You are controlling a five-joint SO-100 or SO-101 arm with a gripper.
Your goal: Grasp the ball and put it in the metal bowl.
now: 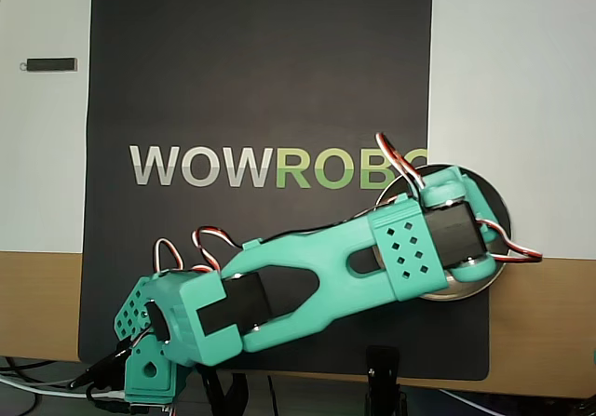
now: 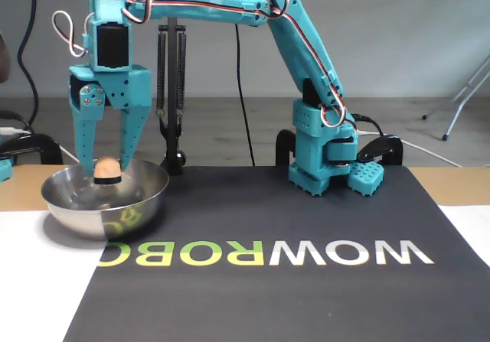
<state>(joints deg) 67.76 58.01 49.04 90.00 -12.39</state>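
One ball point(image 2: 107, 166) directly below the gripper point(image 2: 105, 167), inside the metal bowl point(image 2: 145, 185).
Fingers spread to either side of it; whether they touch it, cannot tell.

- The arm point(image 2: 230, 5) is printed in turquoise plastic; in the overhead view the same shell point(image 1: 307, 281) reads as mint green.
- Black servo blocks point(image 1: 458, 234) sit recessed in the plastic housings.
- Red, white and black twisted cables point(image 2: 306, 47) run along the links and loop out at the joints.
- Small silver screws point(image 2: 90, 91) dot the wrist housing.
- A perforated panel point(image 1: 407, 246) with diamond-shaped holes covers the wrist section.
- The base point(image 2: 325, 158) is a chunky block with a perforated foot.
- The end effector point(image 2: 105, 158) has two long tapering turquoise fingers point(image 2: 130, 139).
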